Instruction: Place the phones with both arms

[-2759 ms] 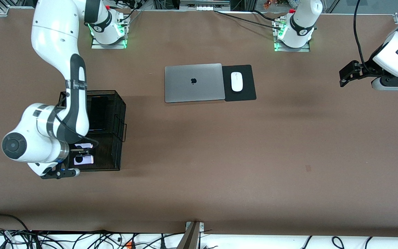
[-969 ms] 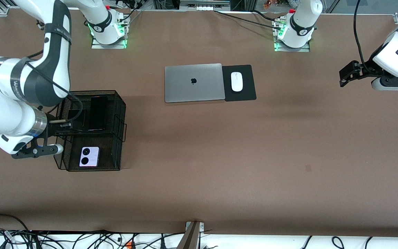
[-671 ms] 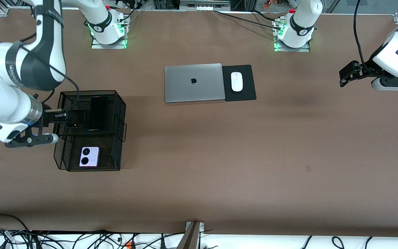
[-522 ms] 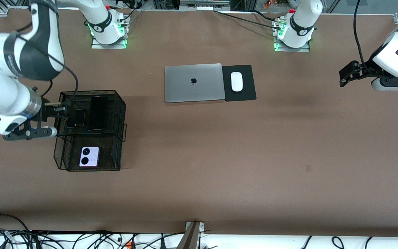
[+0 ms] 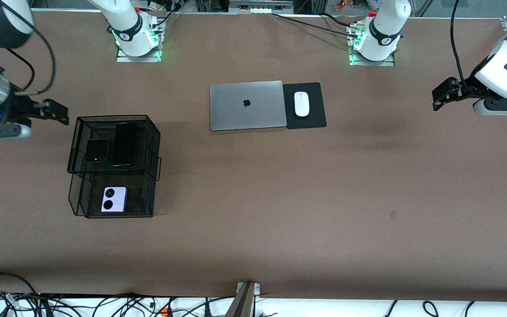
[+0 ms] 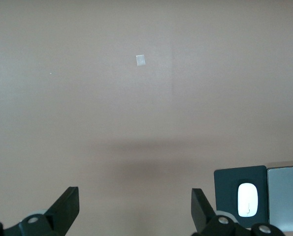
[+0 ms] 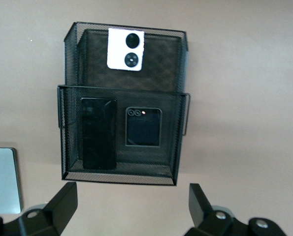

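Observation:
A black mesh two-tier rack (image 5: 152,149) stands toward the right arm's end of the table. Its upper tier holds the small squarish black phone (image 5: 96,150) beside the long slim black slab (image 5: 124,144). The lilac-white phone with two black circles (image 5: 114,199) lies in the lower tier. All three also show in the right wrist view: the lilac-white phone (image 7: 126,49), the slab (image 7: 99,132), the squarish black phone (image 7: 143,127). My right gripper (image 5: 59,112) (image 7: 131,196) is open and empty over bare table beside the rack. My left gripper (image 5: 437,99) (image 6: 135,196) is open and empty, waiting over the left arm's end.
A shut silver laptop (image 5: 247,105) lies mid-table with a white mouse (image 5: 301,104) on a black pad (image 5: 313,119) beside it. The mouse (image 6: 247,200) also shows in the left wrist view. A small mark (image 5: 392,214) is on the brown table.
My right gripper let go of the lilac-white phone in the lower tier, rose and drew away from the rack toward the table's end. The left arm has not moved.

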`<state>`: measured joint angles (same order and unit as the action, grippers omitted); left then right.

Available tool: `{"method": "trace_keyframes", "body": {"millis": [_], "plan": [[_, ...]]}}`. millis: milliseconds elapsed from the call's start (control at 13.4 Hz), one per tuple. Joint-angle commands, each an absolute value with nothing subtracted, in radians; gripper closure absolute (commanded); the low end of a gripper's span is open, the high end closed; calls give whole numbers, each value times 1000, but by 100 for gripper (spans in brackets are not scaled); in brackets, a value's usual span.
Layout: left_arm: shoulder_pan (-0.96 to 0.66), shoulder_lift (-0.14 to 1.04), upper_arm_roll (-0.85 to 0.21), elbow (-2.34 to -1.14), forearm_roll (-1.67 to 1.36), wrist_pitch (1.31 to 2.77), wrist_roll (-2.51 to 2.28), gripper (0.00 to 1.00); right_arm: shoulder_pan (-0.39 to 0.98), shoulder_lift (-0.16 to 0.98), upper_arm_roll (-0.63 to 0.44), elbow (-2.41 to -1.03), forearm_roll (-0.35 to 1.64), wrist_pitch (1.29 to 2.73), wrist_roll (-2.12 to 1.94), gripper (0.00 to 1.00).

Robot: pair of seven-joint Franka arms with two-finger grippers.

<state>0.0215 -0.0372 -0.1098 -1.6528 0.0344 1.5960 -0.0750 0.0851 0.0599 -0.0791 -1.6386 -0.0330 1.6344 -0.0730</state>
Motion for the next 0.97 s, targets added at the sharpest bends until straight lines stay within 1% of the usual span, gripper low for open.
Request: {"method": "trace_keyframes", "body": {"millis": [0, 224, 895], "plan": [[25, -28, -112, -1624, 23, 1574, -71, 0, -66, 11, 53, -1672, -49, 1625, -64, 0], [25, -26, -112, -1624, 23, 1574, -71, 0, -117, -11, 83, -1677, -51, 1609, -60, 0], [25, -26, -112, -1624, 25, 1572, -71, 0, -115, -9, 78, -1654, -60, 1586, -54, 0]]}}
